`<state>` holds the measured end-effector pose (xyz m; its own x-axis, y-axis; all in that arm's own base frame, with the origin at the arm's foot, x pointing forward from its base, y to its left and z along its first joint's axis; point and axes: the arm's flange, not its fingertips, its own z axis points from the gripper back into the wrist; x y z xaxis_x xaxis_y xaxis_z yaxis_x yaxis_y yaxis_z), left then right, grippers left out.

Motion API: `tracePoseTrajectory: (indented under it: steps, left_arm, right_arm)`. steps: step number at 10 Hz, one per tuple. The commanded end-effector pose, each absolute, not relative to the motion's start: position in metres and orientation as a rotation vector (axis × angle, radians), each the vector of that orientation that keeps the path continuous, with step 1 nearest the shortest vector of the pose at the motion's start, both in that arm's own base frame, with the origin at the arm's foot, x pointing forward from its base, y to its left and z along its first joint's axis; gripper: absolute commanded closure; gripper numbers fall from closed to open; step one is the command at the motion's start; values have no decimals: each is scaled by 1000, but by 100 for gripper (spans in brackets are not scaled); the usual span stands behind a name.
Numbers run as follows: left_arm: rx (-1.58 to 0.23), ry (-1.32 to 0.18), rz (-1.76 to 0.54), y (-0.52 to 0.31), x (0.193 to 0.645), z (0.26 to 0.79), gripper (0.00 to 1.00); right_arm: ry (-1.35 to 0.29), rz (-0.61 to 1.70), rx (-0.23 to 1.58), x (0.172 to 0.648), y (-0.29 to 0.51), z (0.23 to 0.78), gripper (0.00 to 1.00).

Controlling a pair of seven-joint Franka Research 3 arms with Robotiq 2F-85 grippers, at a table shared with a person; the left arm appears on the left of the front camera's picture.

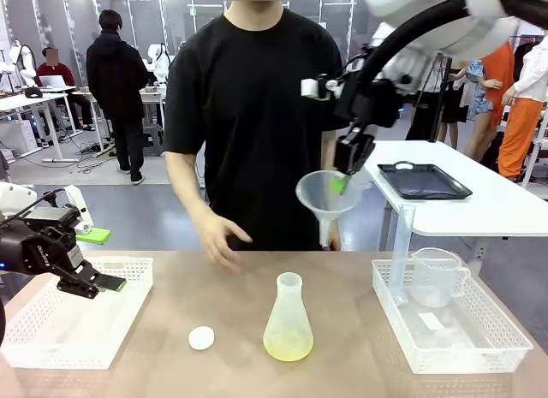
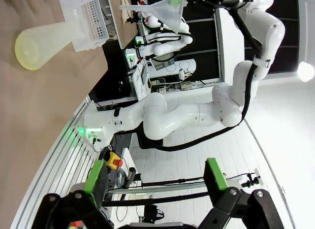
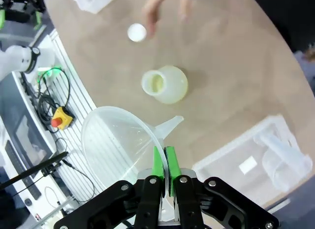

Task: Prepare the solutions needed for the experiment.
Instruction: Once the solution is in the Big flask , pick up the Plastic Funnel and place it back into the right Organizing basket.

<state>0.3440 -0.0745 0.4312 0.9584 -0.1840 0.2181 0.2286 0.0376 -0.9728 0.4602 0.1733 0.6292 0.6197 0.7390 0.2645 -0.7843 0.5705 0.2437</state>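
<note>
Right gripper (image 1: 341,182) is pinched tight on the rim of the clear plastic funnel (image 1: 328,198). The funnel is upright with its spout down and free, so it looks set up to drop into a neck. It hangs in the air, above and slightly to the right of the translucent whitish conical flask (image 1: 288,323).

The flask stands upright mid-worktop (image 1: 360,287), neck open, with a small pool of pale yellow clear liquid (image 1: 288,347) at the bottom. Small round white cap (image 1: 201,337) lies left of it, apart, so the mouth is unblocked.

Left gripper (image 1: 101,259) is wide open, holding nothing, parked over the white mesh basket (image 1: 51,351) at left. The right white basket (image 1: 467,351) holds the tall thin measuring cylinder (image 1: 401,252) and clear handled jug (image 1: 437,278), off to the side.

Watch: person's hand (image 1: 221,241) hovers at the far edge, left of the flask, not under the funnel.
</note>
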Motion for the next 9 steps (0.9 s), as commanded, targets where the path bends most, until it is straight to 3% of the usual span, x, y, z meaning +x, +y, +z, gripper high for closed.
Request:
tracePoseTrajectory:
  steps: [1, 6, 9]
  left_arm:
    - [-1503, -39, -318, -75, 343, 435, 0]
    - [-1503, -39, -318, -75, 343, 435, 0]
    - [-1503, -39, -318, -75, 343, 435, 0]
  right_arm:
    - [-128, 797, 377, 454, 127, 624, 100]
    - [-118, 554, 324, 454, 11, 612, 100]
    - [-109, 459, 334, 454, -5, 605, 100]
